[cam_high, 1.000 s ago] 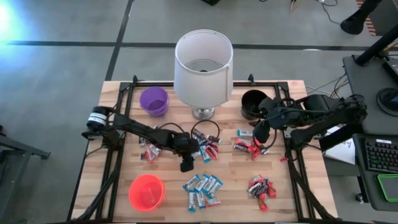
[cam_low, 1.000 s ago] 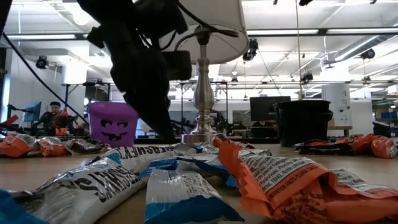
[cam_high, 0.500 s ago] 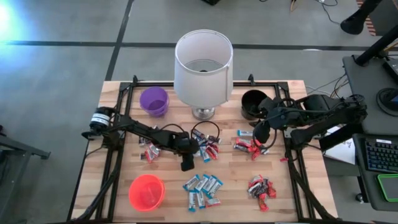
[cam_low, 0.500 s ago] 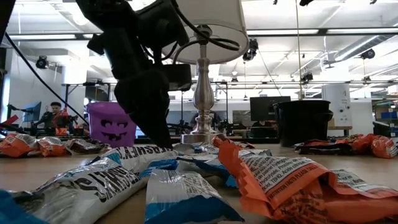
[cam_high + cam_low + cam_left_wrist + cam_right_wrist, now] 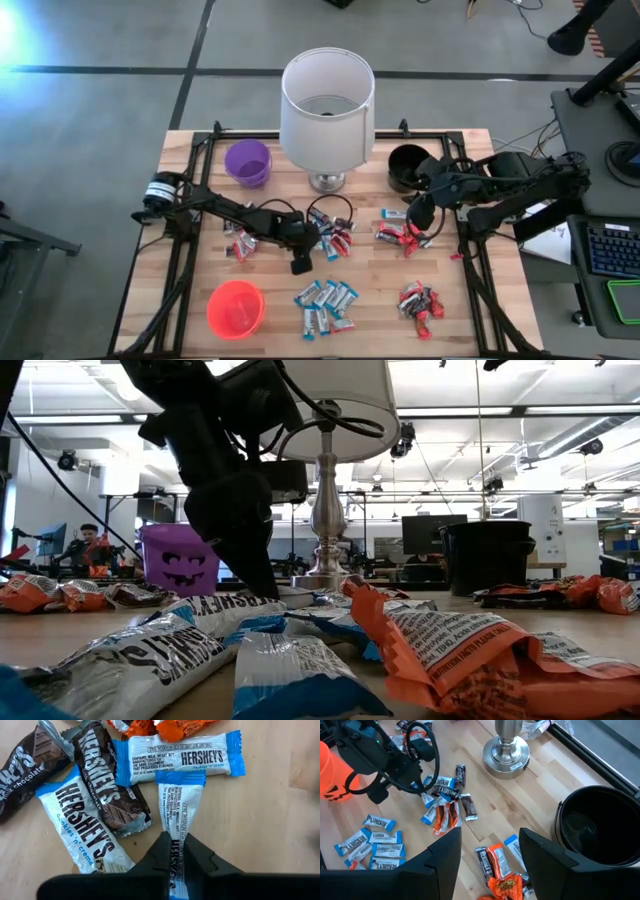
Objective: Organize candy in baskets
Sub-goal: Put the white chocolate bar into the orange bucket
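On the wooden counter, the left gripper is down among the mixed candy near the centre, its fingers clamped together on the end of a blue-and-white Hershey's cookies 'n' creme bar. In the left wrist view that bar lies flat on the wood, its far end touching a second blue-and-white bar laid crosswise. Beside it lie a dark brown Hershey's bar and a third blue-and-white bar, the two overlapping.

From above, the white lampshade lamp stands at 12 o'clock. The purple basket sits at about 10 o'clock, the black basket at about 2 o'clock, and the orange-red basket at about 7 o'clock. A cluster of blue-and-white bars lies at 6 o'clock, a red pile at 5 o'clock, and a small mixed group at about 9 o'clock.

The right gripper hangs above the counter at about 3 o'clock, just beside the black basket, its fingers spread apart and holding nothing, with orange-red and dark wrappers below it.

In the low view a person sits far off in the room behind.
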